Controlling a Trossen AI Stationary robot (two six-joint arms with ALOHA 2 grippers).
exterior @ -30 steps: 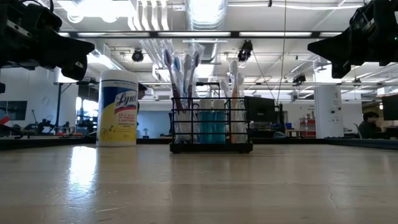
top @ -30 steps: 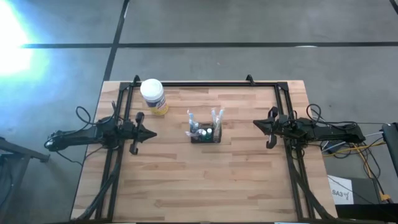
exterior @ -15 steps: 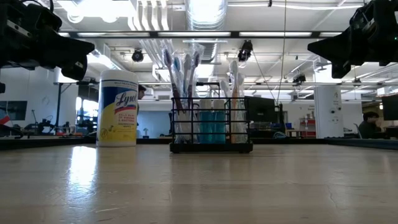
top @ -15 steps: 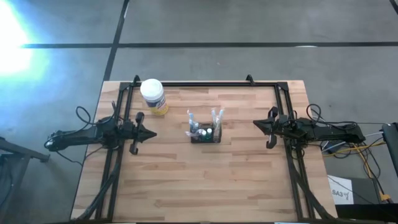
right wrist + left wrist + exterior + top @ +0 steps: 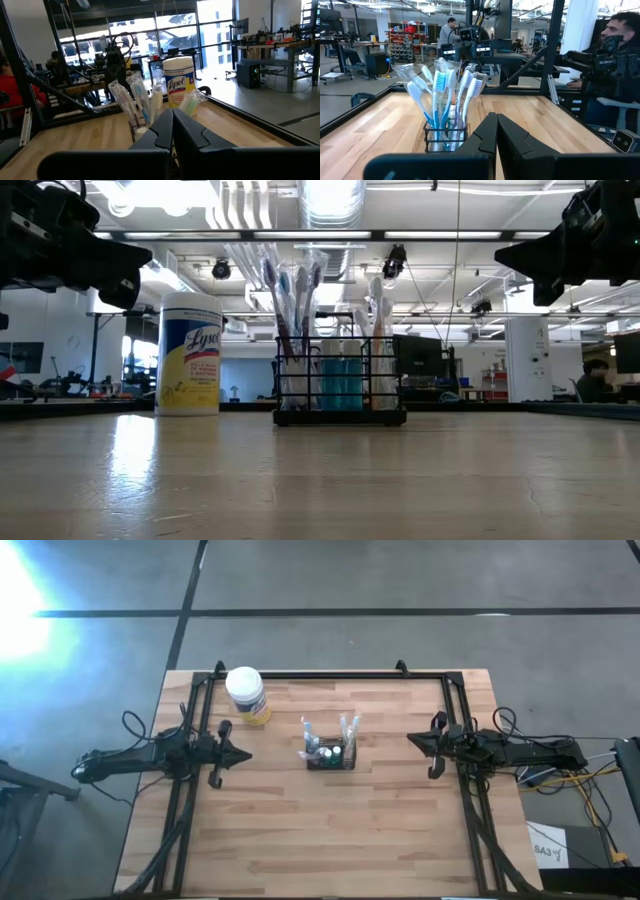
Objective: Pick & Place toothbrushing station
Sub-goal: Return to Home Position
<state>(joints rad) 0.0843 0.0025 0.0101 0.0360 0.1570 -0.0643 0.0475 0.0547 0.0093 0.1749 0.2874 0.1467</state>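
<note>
toothbrushing station [image 5: 330,756] at mid-table [image 5: 330,840], a claw on either side
the toothbrushing station stands between the left claw [image 5: 246,755] and the right claw [image 5: 411,740], each well apart from it. toothbrushes [image 5: 436,89] stand upright in its compartments. a canister [image 5: 247,695] stands nearer the far edge, on the left claw's side.

Bright glare washes the floor [image 5: 22,600]; ceiling lights [image 5: 330,194] blaze overhead.

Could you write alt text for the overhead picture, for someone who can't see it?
A small black mesh organizer holding toothbrushes stands at the middle of a wooden table, with a white-lidded yellow canister toward the picture's upper left. The left gripper and right gripper, both shut, hover at either side, touching nothing.
</note>
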